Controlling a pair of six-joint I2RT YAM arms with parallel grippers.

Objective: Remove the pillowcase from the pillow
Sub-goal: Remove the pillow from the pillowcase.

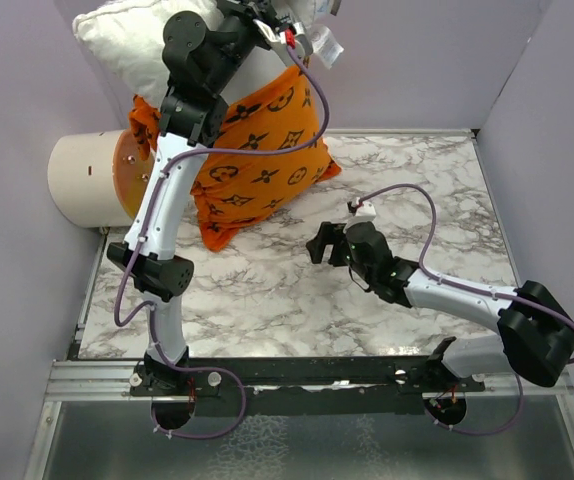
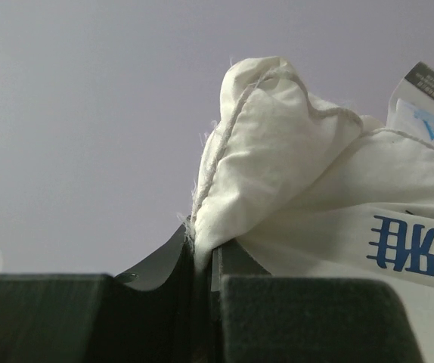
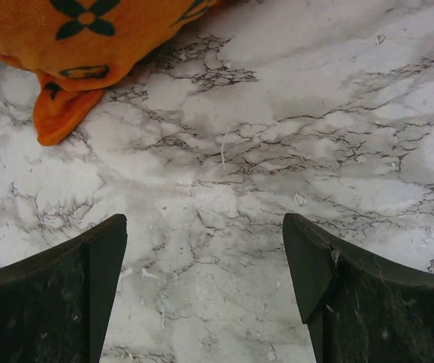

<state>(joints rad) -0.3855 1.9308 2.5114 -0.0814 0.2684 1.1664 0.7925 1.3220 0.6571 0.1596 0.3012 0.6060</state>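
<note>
Closest to my lens, the left gripper (image 2: 206, 266) has its jaws pressed together on a corner of the pillow (image 2: 277, 159); white fabric and a seam bunch up out of the pinch. A printed tag (image 2: 417, 253) hangs just beside that corner. From the top camera I see the left gripper (image 1: 267, 25) raised high at the back of the table (image 1: 427, 180), holding the pillow (image 1: 117, 45) up by that corner.

The pillowcase (image 1: 257, 150) covers the pillow's lower part, and the white upper part stands bare above it. Its bottom corner rests on the marble. On the left it lies against a cylinder (image 1: 77, 180), though I cannot tell whether they touch.

The right gripper (image 1: 317, 243) sits low over the middle of the table, to the right of the pillowcase. On its wrist camera the right gripper (image 3: 206, 227) has its jaws spread wide with only bare marble between them. It holds nothing. The pillowcase (image 3: 66, 38) lies ahead and to the left, apart from both jaws.
</note>
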